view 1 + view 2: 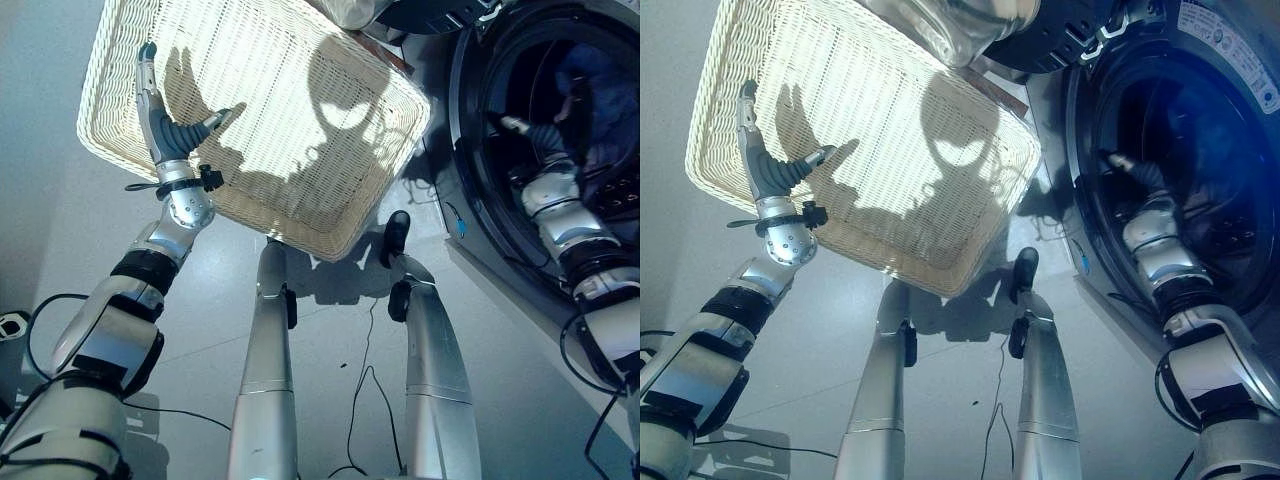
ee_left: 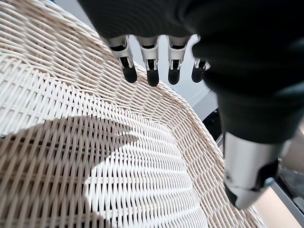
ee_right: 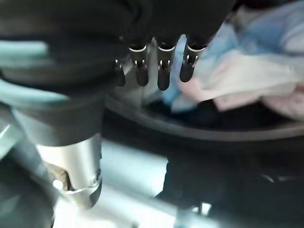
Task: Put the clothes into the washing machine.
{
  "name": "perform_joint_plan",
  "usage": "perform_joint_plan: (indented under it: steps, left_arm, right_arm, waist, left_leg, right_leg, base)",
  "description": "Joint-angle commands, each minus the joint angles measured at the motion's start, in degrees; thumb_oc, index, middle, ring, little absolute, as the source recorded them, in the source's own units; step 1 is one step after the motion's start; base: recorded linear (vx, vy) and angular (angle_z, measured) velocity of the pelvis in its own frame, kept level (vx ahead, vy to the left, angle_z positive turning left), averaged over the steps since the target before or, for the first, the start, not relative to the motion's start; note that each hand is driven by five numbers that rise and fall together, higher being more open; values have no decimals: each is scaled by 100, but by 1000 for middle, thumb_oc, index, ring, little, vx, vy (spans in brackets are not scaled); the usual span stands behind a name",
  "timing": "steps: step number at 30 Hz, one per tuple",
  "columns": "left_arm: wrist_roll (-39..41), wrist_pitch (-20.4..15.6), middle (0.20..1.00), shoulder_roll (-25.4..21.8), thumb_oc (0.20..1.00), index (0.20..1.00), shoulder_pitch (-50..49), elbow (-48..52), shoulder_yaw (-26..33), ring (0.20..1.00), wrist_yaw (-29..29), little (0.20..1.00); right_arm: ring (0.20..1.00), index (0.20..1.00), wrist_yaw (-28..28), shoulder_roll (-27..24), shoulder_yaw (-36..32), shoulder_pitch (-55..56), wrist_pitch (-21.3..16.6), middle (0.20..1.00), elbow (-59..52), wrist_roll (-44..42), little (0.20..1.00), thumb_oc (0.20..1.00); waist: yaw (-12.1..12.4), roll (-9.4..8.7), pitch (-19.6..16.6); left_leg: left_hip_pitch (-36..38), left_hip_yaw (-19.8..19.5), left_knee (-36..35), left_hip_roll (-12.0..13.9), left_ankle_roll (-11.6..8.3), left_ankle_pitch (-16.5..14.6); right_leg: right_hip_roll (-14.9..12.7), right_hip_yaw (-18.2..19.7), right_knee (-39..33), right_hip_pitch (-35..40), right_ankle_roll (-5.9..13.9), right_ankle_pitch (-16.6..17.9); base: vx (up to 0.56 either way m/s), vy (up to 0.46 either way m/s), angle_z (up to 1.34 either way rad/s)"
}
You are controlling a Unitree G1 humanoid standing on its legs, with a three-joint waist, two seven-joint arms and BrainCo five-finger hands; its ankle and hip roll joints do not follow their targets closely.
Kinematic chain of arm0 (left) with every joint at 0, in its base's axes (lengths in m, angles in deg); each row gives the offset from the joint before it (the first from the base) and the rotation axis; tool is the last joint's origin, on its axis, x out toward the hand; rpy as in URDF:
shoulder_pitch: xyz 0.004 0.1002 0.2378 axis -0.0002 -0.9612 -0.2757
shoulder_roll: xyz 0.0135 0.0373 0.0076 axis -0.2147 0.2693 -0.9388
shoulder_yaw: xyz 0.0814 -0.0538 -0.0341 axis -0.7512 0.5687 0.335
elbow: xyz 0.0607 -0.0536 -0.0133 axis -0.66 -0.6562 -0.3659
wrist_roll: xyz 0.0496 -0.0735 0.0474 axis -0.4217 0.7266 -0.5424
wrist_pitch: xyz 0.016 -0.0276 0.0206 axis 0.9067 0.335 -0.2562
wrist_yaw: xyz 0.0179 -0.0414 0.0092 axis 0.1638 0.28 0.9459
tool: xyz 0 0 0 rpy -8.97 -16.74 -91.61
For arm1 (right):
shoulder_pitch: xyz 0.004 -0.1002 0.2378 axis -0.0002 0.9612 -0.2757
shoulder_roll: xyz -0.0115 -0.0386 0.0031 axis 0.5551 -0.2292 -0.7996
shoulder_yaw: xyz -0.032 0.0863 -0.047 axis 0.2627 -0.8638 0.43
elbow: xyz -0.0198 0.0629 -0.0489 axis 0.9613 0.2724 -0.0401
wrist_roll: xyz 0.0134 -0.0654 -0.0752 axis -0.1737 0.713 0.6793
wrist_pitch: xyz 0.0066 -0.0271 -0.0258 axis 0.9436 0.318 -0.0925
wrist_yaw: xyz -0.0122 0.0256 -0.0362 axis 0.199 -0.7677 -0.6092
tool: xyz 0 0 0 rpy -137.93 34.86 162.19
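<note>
The right hand (image 3: pixel 156 66) is inside the washing machine (image 1: pixel 470 170) drum at three o'clock in the eye views, fingers straight and apart, holding nothing. Just past its fingertips the clothes (image 3: pixel 256 71), pale blue and pink, lie heaped in the drum beyond the dark door rim. The white wicker basket (image 1: pixel 330 215) at eleven o'clock looks empty; the left hand (image 1: pixel 165 125) hovers over its near rim, fingers straight, gripping nothing. The load seems to be in. To finish well, nudge the heap deeper so nothing drapes over the door seal, then draw the arm straight out without snagging cloth.
</note>
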Motion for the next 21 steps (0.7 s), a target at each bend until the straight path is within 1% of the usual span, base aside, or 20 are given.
perform_joint_plan:
  steps: [1, 6, 8, 10, 13, 14, 16, 17, 18, 19, 20, 21]
  left_arm:
    - [-188, -199, 1000, 238, 1000, 1000, 143, 99, 408, 1000, 306, 1000]
    - [-312, -154, 1000, 340, 1000, 1000, 78, 179, 538, 1000, 370, 1000]
    - [-347, -120, 1000, 380, 1000, 1000, -26, 236, 598, 1000, 338, 1000]
    - [-366, -87, 1000, 426, 1000, 1000, -177, 271, 650, 1000, 312, 1000]
    - [-375, -22, 1000, 496, 1000, 1000, -548, 339, 722, 1000, 211, 1000]
    - [-368, 3, 1000, 507, 1000, 1000, -731, 373, 744, 1000, 159, 1000]
    - [-277, -30, 1000, 542, 1000, 1000, -1065, 354, 842, 1000, -53, 1000]
    - [-251, -41, 1000, 571, 1000, 1000, -1262, 303, 886, 1000, -192, 1000]
    - [-5, -67, 1000, 604, 1000, 1000, -1509, 240, 944, 1000, -520, 1000]
    - [-5, -79, 1000, 618, 1000, 1000, -1614, 225, 973, 1000, -600, 1000]
    - [-76, -78, 1000, 673, 1000, 1000, -1948, 178, 1038, 1000, -860, 1000]
    - [-63, -92, 1000, 710, 1000, 1000, -2095, 166, 1055, 1000, -958, 1000]
  right_arm:
    - [1000, 1000, -285, -117, 246, 153, 120, 1000, -367, 779, 1000, 1000]
    - [1000, 1000, -234, -20, 430, 509, 337, 1000, -1029, 1845, 1000, 1000]
    - [1000, 1000, -177, 11, 470, 699, 255, 1000, -1247, 2198, 1000, 1000]
    - [1000, 1000, -21, 79, 508, 934, 228, 1000, -1458, 2369, 1000, 1000]
    - [1000, 1000, 256, 186, 587, 1472, 60, 1000, -1738, 2672, 1000, 1000]
    - [1000, 1000, 290, 200, 593, 1710, -12, 1000, -1809, 2596, 1000, 1000]
    - [1000, 1000, 427, 289, 582, 2090, -225, 1000, -1788, 2701, 1000, 1000]
    - [1000, 1000, 495, 353, 608, 2293, -336, 1000, -1740, 2714, 1000, 1000]
    - [1000, 1000, 572, 436, 637, 2548, -395, 1000, -1691, 2672, 1000, 1000]
    - [1000, 1000, 587, 452, 637, 2646, -444, 1000, -1665, 2677, 1000, 1000]
    - [1000, 1000, 716, 503, 601, 2936, -604, 1000, -1574, 2691, 1000, 1000]
    - [1000, 1000, 763, 518, 566, 3055, -652, 1000, -1535, 2683, 1000, 1000]
  waist:
    - [-81, -106, -28]
    - [-155, -121, -28]
    - [-178, -126, -28]
    - [-203, -145, -28]
    - [-242, -182, -28]
    - [-246, -190, -28]
    - [-242, -215, -28]
    - [-232, -230, -28]
    - [-213, -245, -28]
    - [-202, -248, -28]
    - [-157, -247, -28]
    - [-138, -240, -28]
  left_leg:
    - [406, 517, 712, -523, 491, -1096]
    - [441, 560, 714, -507, 483, -1093]
    - [519, 591, 683, -504, 493, -1095]
    - [622, 588, 683, -506, 496, -1108]
    - [926, 623, 674, -487, 503, -1124]
    - [1087, 639, 644, -486, 505, -1121]
    - [1421, 646, 556, -487, 497, -1139]
    - [1640, 651, 484, -488, 487, -1139]
    - [1934, 643, 411, -492, 471, -1151]
    - [2072, 642, 368, -489, 470, -1152]
    - [2477, 635, 229, -477, 462, -1148]
    - [2640, 632, 172, -471, 456, -1142]
  right_leg:
    - [568, -79, -1480, 732, 286, 926]
    - [595, -6, -1427, 724, 278, 879]
    - [614, 21, -1435, 776, 271, 865]
    - [645, 72, -1427, 864, 262, 847]
    - [680, 124, -1395, 1107, 250, 830]
    - [675, 129, -1415, 1247, 253, 831]
    - [657, 137, -1506, 1565, 267, 818]
    - [628, 117, -1575, 1791, 273, 814]
    - [590, 95, -1645, 2083, 278, 798]
    - [577, 88, -1682, 2215, 282, 792]
    - [526, 65, -1806, 2611, 297, 774]
    - [503, 55, -1857, 2770, 305, 772]
  base:
    - [-45, 39, -2]
    - [-35, 50, -4]
    - [-32, 40, 0]
    - [-27, 34, 0]
    - [-29, 33, -1]
    - [-40, 21, 0]
    - [-46, 7, -3]
    - [-44, -11, -8]
    - [-32, -14, -8]
    - [-15, -19, -11]
    - [1, -10, -11]
    - [21, -26, -13]
